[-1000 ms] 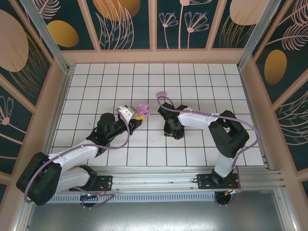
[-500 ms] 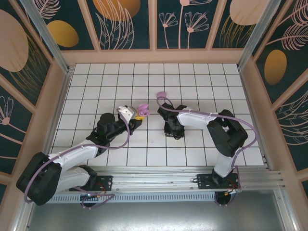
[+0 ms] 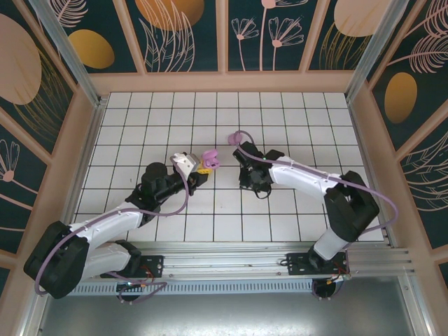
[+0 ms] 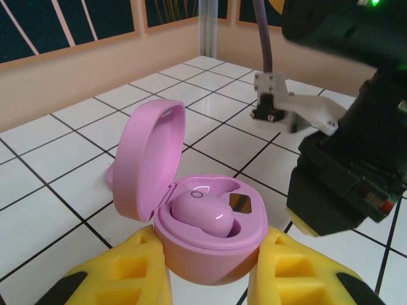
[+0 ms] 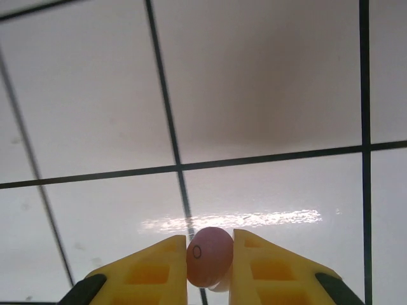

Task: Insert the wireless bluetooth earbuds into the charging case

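While the left tool (image 4: 213,273) pinches the open charging case (image 4: 149,159) near the bench (image 4: 57,184) middle | first earbud (image 4: 203,215) sits inside that case | right tool (image 5: 210,270) pinches second earbud (image 5: 208,253) between its yellow fingers (image 5: 152,273), close to the bench.

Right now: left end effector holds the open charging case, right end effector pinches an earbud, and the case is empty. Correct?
No, the charging case is not empty: the left wrist view shows a seated earbud in one well. The rest stands: the left end effector holds the open case, and the right end effector pinches a second earbud.
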{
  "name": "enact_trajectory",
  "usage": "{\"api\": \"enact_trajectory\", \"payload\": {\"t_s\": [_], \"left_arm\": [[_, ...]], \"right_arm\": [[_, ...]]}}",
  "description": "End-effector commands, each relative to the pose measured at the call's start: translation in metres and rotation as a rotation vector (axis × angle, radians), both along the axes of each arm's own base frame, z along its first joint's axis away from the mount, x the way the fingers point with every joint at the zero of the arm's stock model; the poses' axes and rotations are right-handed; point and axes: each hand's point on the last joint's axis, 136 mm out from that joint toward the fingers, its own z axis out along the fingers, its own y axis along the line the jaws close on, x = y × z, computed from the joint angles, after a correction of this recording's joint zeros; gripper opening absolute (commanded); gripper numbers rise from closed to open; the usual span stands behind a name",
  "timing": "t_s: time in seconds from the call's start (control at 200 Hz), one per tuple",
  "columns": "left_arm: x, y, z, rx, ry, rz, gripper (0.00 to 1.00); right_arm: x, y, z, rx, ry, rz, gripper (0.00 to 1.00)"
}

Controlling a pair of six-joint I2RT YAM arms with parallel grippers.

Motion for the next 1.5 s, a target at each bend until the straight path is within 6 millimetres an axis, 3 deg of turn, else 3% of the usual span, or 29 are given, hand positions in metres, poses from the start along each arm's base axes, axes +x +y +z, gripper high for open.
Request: {"api": "enact_trajectory", "payload": {"t_s": [0.0, 0.145, 0.29, 0.566, 0.711, 0.901, 1.496], "left_arm": [[-0.005, -0.009, 0.018, -0.018, -0.05, -0.062, 0.05], [-0.012, -0.016, 0.027, -0.033, -0.069, -0.123, 0.05], [-0.018, -0.019, 0.036, -0.046, -0.103, -0.163, 0.05], [-0.029, -0.031, 0.047, -0.064, -0.112, -0.269, 0.05], [-0.038, -0.036, 0.05, -0.09, -0.094, -0.337, 0.06], [-0.043, -0.039, 0.057, -0.117, -0.099, -0.369, 0.06], [-0.053, -0.048, 0.079, -0.193, -0.066, -0.471, 0.06]], "right_arm": [[0.014, 0.009, 0.053, 0.084, -0.159, 0.03, 0.17], [0.018, 0.008, 0.104, 0.164, -0.309, 0.062, 0.17], [0.012, 0.024, 0.152, 0.307, -0.429, 0.182, 0.17], [-0.01, 0.067, 0.207, 0.504, -0.54, 0.473, 0.15], [-0.025, 0.083, 0.218, 0.521, -0.56, 0.644, 0.15], [-0.032, 0.086, 0.219, 0.469, -0.564, 0.76, 0.15], [-0.045, 0.074, 0.21, 0.434, -0.588, 0.828, 0.15]]}}
